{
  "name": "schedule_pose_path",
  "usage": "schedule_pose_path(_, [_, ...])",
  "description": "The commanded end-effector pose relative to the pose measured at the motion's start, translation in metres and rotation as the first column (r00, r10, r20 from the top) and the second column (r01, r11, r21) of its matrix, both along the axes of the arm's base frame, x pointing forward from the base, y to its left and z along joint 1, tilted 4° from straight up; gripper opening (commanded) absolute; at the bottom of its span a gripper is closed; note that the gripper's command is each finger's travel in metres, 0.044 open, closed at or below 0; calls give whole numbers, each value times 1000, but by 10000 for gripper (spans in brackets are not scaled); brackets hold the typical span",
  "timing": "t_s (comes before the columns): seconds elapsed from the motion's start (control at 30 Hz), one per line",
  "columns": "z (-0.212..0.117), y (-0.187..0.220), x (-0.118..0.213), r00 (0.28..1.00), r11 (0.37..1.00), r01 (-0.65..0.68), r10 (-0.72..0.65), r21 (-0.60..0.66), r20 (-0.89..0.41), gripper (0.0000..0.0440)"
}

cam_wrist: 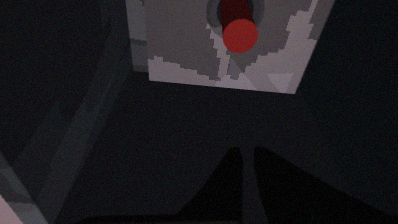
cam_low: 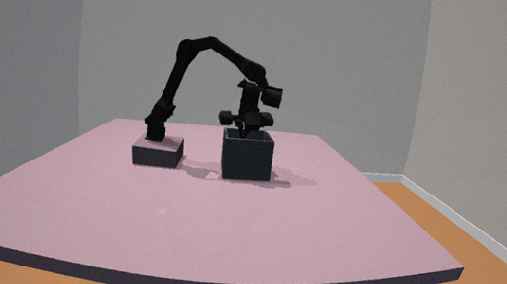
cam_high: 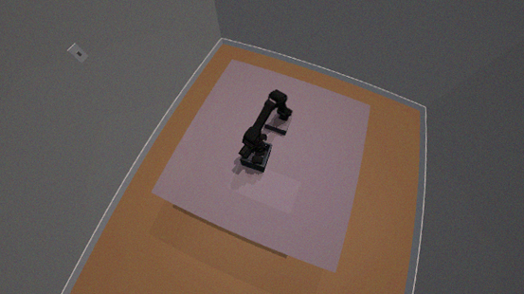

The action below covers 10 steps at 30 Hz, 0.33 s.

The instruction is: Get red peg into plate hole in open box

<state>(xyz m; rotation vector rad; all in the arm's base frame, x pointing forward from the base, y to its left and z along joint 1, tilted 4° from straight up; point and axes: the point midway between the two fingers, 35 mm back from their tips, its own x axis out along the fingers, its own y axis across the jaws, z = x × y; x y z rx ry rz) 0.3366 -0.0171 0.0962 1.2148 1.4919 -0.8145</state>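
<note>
Pink tabletop (cam_high: pixel 328 136) (cam_low: pixel 206 231) runs out on all sides of the open box (cam_high: pixel 253 166) (cam_low: pixel 247 159) (cam_wrist: pixel 85 115). Inside it, the red peg (cam_wrist: pixel 240 36) stands at the hole in the pale plate (cam_wrist: pixel 185 70), its lower end apparently in. The claw (cam_high: pixel 258 151) (cam_low: pixel 244 133) (cam_wrist: pixel 246 156) is nearly closed, a thin gap between its tips, holding nothing, beside the peg and apart from it. The black arm (cam_high: pixel 264 114) (cam_low: pixel 173 84) arches over from its base.

If the peg needs seating, line up over its top and press straight down, gently; a sideways nudge could tilt or jam it. The wrist view cuts off the hole's far side, and depth is hard to judge; the outside views hide the peg
</note>
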Motion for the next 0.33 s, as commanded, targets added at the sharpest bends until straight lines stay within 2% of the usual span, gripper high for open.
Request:
schedule_pose_path(0.0, [8,-2,4,1000,1000,-2,2,14,25,22])
schedule_pose_path(0.17, [24,-7,12,997,999,-6,3,40,74,0])
schedule_pose_path(0.3, [33,-11,19,994,998,-13,6,65,111,0])
